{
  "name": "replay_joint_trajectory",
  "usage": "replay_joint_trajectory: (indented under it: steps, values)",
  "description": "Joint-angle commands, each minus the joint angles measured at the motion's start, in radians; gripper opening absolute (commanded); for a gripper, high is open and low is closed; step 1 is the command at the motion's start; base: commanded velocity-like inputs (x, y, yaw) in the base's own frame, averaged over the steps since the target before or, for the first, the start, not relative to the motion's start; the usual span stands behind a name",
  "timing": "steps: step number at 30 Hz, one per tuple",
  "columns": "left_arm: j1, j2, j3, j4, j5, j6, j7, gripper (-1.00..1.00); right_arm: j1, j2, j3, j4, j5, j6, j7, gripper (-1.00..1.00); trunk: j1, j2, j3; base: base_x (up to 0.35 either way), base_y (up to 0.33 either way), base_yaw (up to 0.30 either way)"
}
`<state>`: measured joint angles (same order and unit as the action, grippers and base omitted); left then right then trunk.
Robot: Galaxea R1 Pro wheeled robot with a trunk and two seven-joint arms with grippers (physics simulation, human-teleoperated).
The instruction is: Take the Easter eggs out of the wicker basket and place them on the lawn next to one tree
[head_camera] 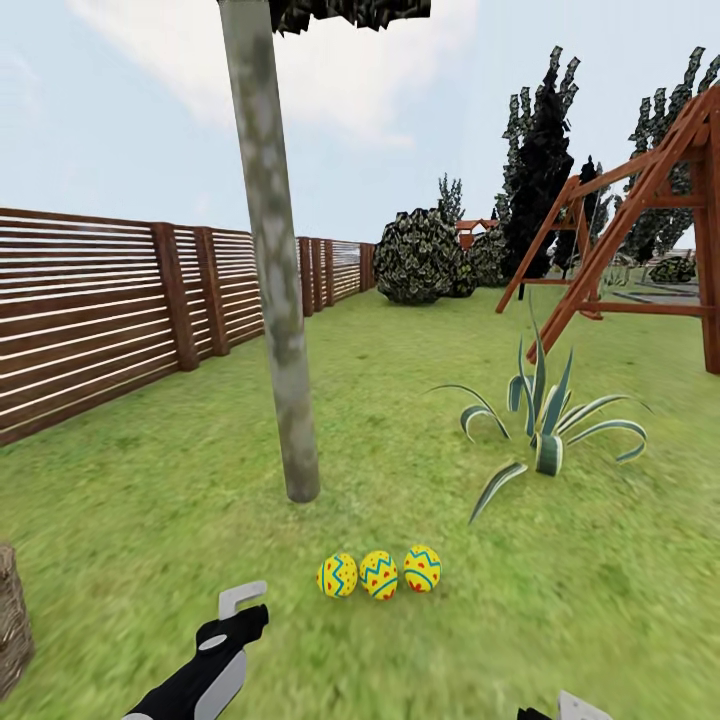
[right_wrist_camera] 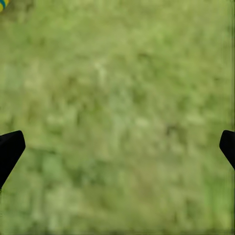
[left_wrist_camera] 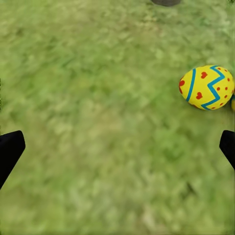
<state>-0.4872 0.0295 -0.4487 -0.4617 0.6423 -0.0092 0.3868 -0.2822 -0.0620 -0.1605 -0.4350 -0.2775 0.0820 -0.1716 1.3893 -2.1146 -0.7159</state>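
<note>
Head view: the three Easter eggs [head_camera: 379, 573] lie in a row on the lawn [head_camera: 600, 600], touching or nearly so, just beside the foot of the tree [head_camera: 283, 360], at about its 5 o'clock. The wicker basket [head_camera: 12, 620] shows as a sliver at the frame's 8 o'clock, well apart from them; whether it is empty I cannot tell. The left end effector [head_camera: 243, 598] hangs at the eggs' 8 o'clock, holding nothing.

Left wrist view: the left end effector's fingers [left_wrist_camera: 11, 149] stand wide apart over grass, with one egg [left_wrist_camera: 206, 87] beside them. It looks smooth, rounded and probably light and slippery; a grip across its widest middle would hold best, with gentle pressure.

Right wrist view: the right end effector [right_wrist_camera: 117, 147] is spread apart above bare grass.
</note>
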Motion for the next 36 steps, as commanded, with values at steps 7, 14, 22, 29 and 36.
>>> replay_joint_trajectory:
  steps: [7, 14, 22, 29, 36]
  values:
    - [-0.001, -0.003, -0.008, -0.002, 0.008, -0.001, 0.007, 1.0, 0.0, 0.0, 0.0, -0.001, -0.008, 0.004, -0.003, 1.0, -0.027, 0.049, 0.021, 0.0, 0.0, 0.0]
    - [-0.001, -0.011, -0.008, -0.002, 0.007, -0.002, 0.007, 1.0, 0.0, 0.0, -0.001, 0.0, -0.007, 0.004, -0.003, 1.0, -0.054, 0.098, 0.043, 0.0, 0.0, 0.0]
    - [-0.001, -0.014, -0.008, -0.002, 0.007, -0.002, 0.007, 1.0, 0.0, -0.001, -0.001, 0.003, -0.006, 0.004, -0.003, 1.0, -0.085, 0.154, 0.068, 0.0, 0.0, 0.0]
    - [-0.001, -0.014, -0.008, -0.002, 0.007, -0.002, 0.007, 1.0, 0.0, 0.0, -0.001, 0.004, -0.006, 0.004, -0.003, 1.0, -0.111, 0.203, 0.09, 0.0, 0.0, 0.0]
    - [-0.001, -0.014, -0.008, -0.001, 0.006, -0.002, 0.007, 1.0, 0.0, 0.001, 0.0, 0.004, -0.005, 0.004, -0.003, 1.0, -0.138, 0.252, 0.112, 0.0, 0.0, 0.0]
